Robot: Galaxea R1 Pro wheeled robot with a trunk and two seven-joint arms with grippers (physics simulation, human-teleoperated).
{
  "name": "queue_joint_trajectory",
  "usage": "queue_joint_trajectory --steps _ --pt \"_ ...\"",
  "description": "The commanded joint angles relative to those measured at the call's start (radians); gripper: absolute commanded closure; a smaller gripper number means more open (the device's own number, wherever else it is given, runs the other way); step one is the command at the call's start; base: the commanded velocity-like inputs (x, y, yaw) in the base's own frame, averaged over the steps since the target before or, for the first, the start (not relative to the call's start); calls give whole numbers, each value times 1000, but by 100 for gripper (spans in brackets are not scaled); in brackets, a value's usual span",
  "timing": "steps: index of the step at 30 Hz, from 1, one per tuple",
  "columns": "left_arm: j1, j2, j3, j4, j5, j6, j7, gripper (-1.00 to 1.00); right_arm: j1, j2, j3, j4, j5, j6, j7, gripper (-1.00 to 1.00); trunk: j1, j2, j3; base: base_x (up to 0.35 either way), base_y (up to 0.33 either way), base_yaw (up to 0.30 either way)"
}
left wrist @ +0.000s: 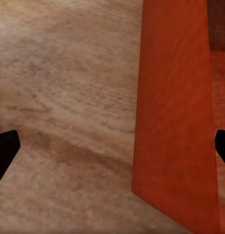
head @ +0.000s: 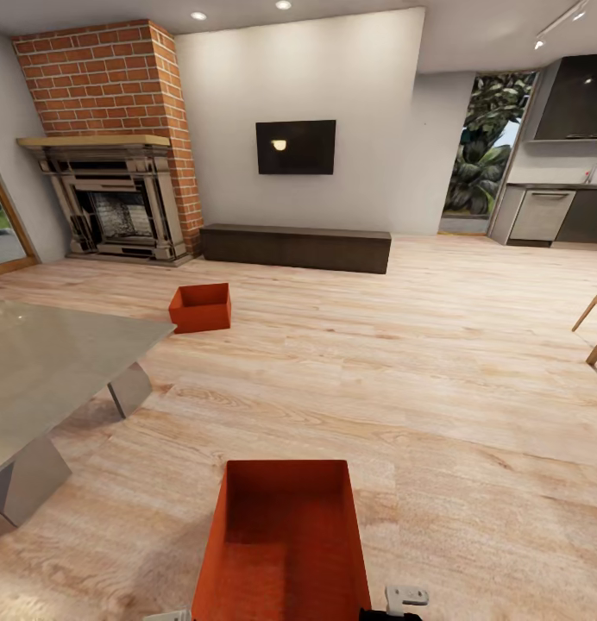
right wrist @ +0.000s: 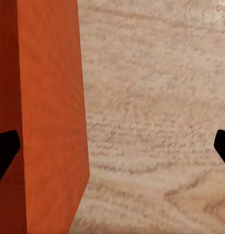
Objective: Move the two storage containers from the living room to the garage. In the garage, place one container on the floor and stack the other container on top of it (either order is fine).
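Two red-orange storage containers stand on the light wood floor of the living room. The near container (head: 285,543) sits open-topped and empty right in front of me. The far container (head: 200,307) rests by the brick fireplace (head: 117,198). My left gripper (left wrist: 112,148) is open, its black fingertips (left wrist: 5,151) wide apart with the near container's side wall (left wrist: 173,112) between them. My right gripper (right wrist: 112,146) is open too, with the opposite side wall (right wrist: 51,112) between its fingertips (right wrist: 5,151). Neither pair of fingers touches the walls.
A low glass table (head: 48,362) with metal legs stands at my left, close to the near container. A dark low cabinet (head: 296,247) runs under the wall TV (head: 295,147). Wooden chair legs (head: 596,323) show at the right edge, with kitchen units (head: 544,216) behind them.
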Motion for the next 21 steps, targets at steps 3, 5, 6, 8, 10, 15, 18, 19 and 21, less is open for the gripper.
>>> queue_joint_trajectory --steps 3,5,6,8,10,15,18,19,21 --pt "-1 0 10 1 -5 -3 -8 -100 -1 1 -3 1 1 -4 -2 -100 0 0 -1 0 0 0" --pt "-1 0 10 1 -5 -3 -8 -100 -1 1 -3 1 1 -4 -2 -100 0 0 -1 0 0 0" --pt "-1 0 10 1 -5 -3 -8 -100 -1 1 -3 1 1 -4 -2 -100 0 0 -1 0 0 0" --pt "-1 0 10 1 -5 -3 -8 -100 -1 1 -3 1 1 -4 -2 -100 0 0 -1 0 0 0" --pt "-1 0 10 1 -5 -3 -8 -100 -1 1 -3 1 1 -4 -2 -100 0 0 -1 0 0 0" --pt "-1 0 10 1 -5 -3 -8 -100 -1 1 -3 1 1 -4 -2 -100 0 0 -1 0 0 0" --pt "-1 0 10 1 -5 -3 -8 -100 -1 1 -3 1 1 -4 -2 -100 0 0 -1 0 0 0" --pt "-1 0 10 1 -5 -3 -8 -100 -1 1 -3 1 1 -4 -2 -100 0 0 -1 0 0 0" --pt "-1 0 10 1 -5 -3 -8 -100 -1 1 -3 1 1 -4 -2 -100 0 0 -1 0 0 0"
